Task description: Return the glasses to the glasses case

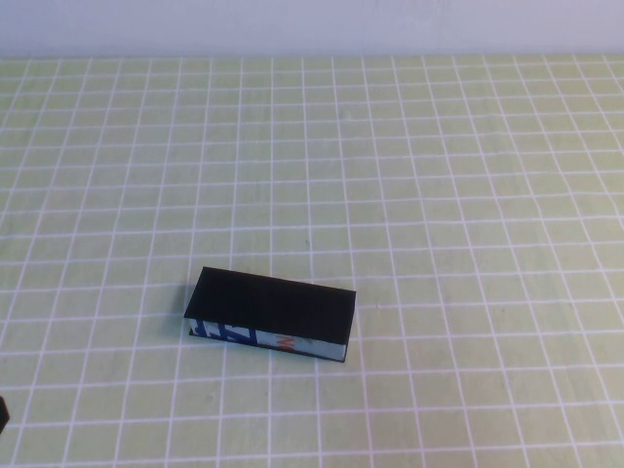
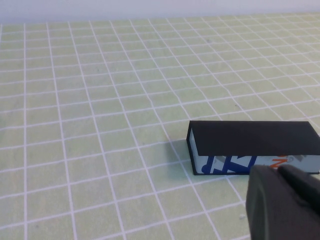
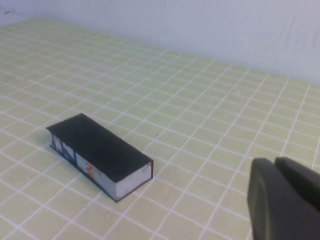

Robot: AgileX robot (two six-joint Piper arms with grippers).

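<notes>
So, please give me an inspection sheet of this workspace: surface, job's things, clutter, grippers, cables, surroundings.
Surface: green tablecloth with white grid.
Job's things: glasses case lies closed, black lid up, patterned side toward the robot; glasses not visible.
Clutter: nothing seen.
Grippers: left gripper is near the case, touching nothing; right gripper is shut, empty, away from the case.
Cables: nothing seen.
Surroundings: pale wall behind the table.

No readable text; glasses case (image 1: 270, 310) side shows blue-white pattern, small orange mark, illegible.
</notes>
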